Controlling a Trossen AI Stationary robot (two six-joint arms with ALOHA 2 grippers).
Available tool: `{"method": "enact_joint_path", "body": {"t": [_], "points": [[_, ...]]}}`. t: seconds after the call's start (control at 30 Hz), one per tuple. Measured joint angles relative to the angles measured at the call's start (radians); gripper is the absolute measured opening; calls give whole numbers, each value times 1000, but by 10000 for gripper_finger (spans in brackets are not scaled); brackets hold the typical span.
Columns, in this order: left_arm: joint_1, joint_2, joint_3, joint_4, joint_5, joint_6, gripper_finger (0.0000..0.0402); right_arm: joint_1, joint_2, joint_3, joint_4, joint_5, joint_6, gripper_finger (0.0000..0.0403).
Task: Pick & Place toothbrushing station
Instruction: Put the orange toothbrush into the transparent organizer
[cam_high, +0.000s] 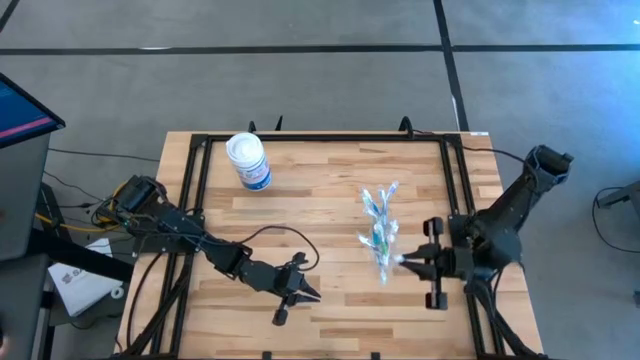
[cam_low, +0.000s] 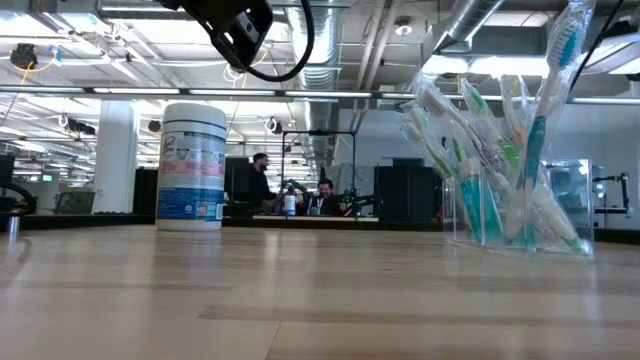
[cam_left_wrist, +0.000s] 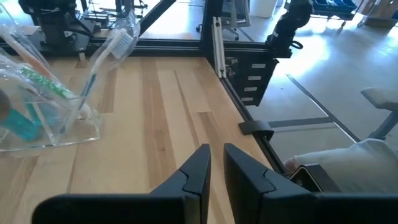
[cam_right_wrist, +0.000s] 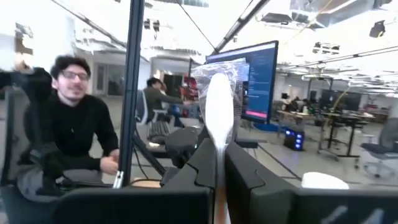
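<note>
Showing placement: right gripper, centre-right, jaws clamped on a wrapped toothbrush; next, lowering into the clear cup. Left gripper idles, nearly closed.

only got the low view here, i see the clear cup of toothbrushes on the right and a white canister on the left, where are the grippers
Observer: The right gripper is right beside the clear cup, on the side toward the table's right edge.
Operator: is it holding anything
Observer: Yes, it is shut on a wrapped white toothbrush, which stands up between its fingers in the right wrist view.
Operator: and the left one
Observer: The left gripper hangs over bare table toward the near edge, well apart from the cup, its fingers nearly together with nothing between them.
</note>
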Motion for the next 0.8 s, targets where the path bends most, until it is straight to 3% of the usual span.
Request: {"method": "enact_joint_path", "body": {"t": [0.17,0.47,0.8], "points": [[0,0,0,0,0,0,39,-57,-46,-100,31,-86,63,1],[-1,0,0,0,0,0,39,-111,-57,-212,56,-104,173,1],[-1,0,0,-1,0,-1,39,-103,-37,-375,317,-102,143,1]]}}
